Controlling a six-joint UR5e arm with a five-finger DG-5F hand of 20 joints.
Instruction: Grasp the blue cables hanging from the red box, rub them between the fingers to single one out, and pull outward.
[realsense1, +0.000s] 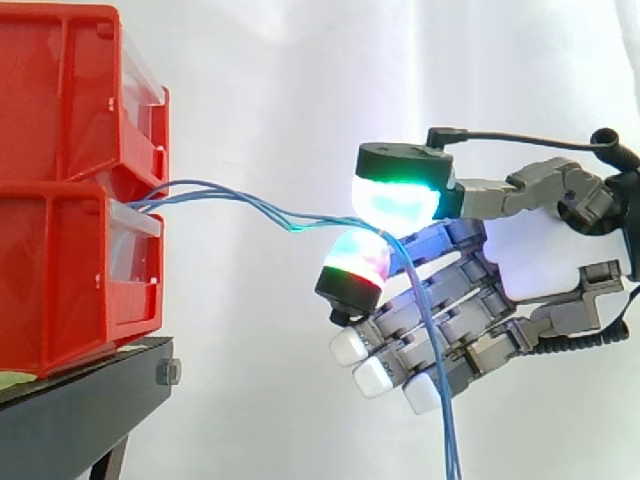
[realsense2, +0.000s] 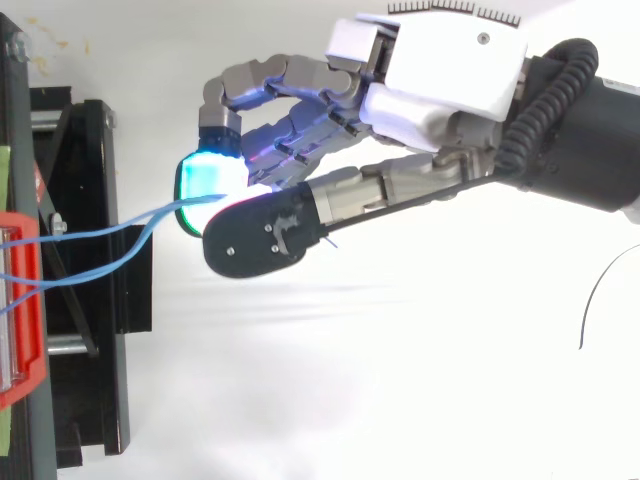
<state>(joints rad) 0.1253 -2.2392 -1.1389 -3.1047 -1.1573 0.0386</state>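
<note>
Thin blue cables run out of the front of the stacked red bins and stretch rightward to my hand. One fingertip glowing green and another glowing red and green pinch the cables between them. Past the pinch the cables droop over the lower fingers and hang down to the bottom edge. From above, the blue cables cross from the red bin's edge to my hand, where a cyan-green pad presses on them.
The red bins sit on a black stand at the left, seen from above as a black frame. A white curtain forms the background. A thin dark wire lies at the right in the top view.
</note>
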